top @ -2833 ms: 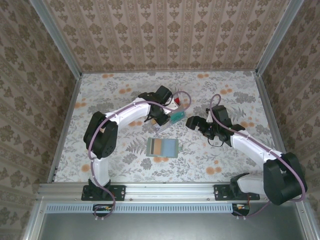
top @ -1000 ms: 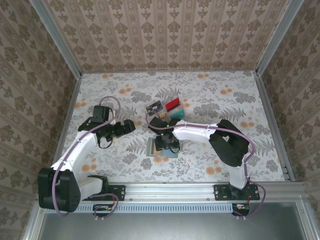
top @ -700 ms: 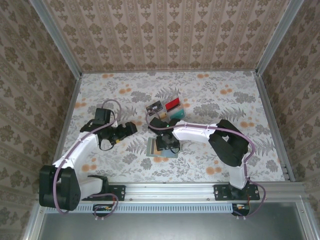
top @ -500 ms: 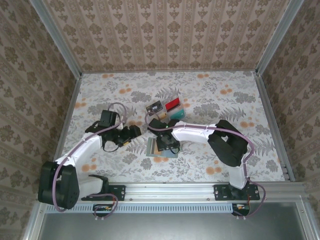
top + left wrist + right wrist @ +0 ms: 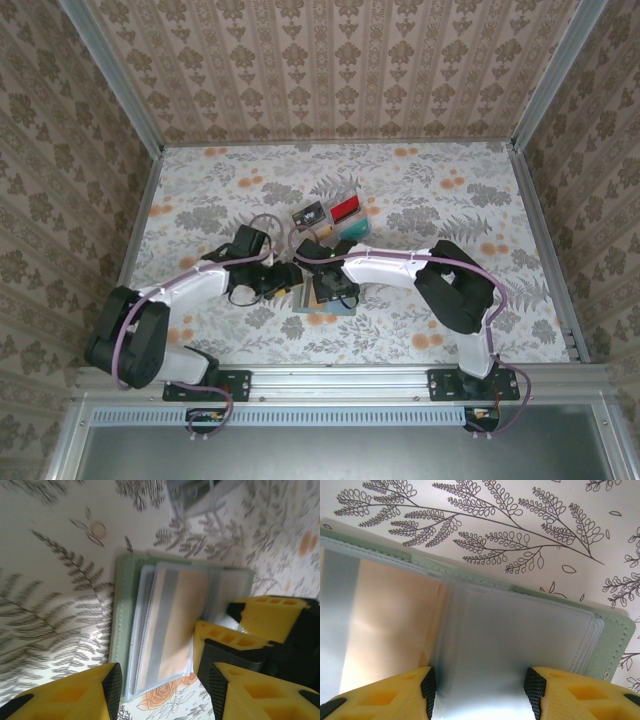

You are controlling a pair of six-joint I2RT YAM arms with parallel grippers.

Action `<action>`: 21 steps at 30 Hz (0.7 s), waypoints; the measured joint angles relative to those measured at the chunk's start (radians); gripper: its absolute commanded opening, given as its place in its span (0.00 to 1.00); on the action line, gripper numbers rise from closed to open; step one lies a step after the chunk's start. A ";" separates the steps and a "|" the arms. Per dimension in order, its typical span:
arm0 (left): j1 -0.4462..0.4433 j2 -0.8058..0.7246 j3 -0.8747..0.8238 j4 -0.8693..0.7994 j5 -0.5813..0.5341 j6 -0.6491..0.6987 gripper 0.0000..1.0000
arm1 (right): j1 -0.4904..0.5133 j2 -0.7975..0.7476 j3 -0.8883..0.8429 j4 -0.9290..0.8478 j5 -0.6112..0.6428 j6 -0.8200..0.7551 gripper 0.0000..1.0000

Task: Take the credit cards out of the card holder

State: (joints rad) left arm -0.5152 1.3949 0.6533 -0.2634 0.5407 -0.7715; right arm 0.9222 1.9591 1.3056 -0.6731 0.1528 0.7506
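The pale green card holder (image 5: pixel 320 309) lies open mid-table, holding a tan credit card (image 5: pixel 185 605) under clear sleeves (image 5: pixel 520 630). My right gripper (image 5: pixel 336 289) stands on it, open, its fingertips (image 5: pixel 535 692) pressing on the clear sleeve of the right panel beside the tan card (image 5: pixel 385 630). My left gripper (image 5: pixel 162 682) is open at the holder's left end, its jaws straddling the near edge of the left panel (image 5: pixel 118 610). Behind the holder lie a black card (image 5: pixel 310 213), a red card (image 5: pixel 346 208) and a teal card (image 5: pixel 352 231).
The floral table (image 5: pixel 450 190) has free room to the left, right and back. Patterned walls with aluminium rails (image 5: pixel 140 250) close it in. The right arm's link (image 5: pixel 390 265) stretches across just behind the holder. A blurred grey card-like thing (image 5: pixel 197 495) lies beyond the holder.
My left arm swung in from the left side to the holder's left end, its jaws widening. The right gripper stayed on the holder.
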 measured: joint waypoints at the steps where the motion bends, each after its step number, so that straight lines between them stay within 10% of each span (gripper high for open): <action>1: -0.013 0.017 0.004 0.002 -0.003 -0.002 0.46 | 0.000 0.000 0.000 0.000 0.000 0.000 0.56; 21: -0.060 0.121 0.057 0.028 -0.058 0.005 0.35 | 0.000 -0.007 -0.014 0.016 0.001 -0.008 0.54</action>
State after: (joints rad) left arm -0.5755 1.5158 0.7105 -0.2352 0.4831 -0.7670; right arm 0.9222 1.9522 1.2919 -0.6575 0.1539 0.7429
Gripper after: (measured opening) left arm 0.349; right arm 0.543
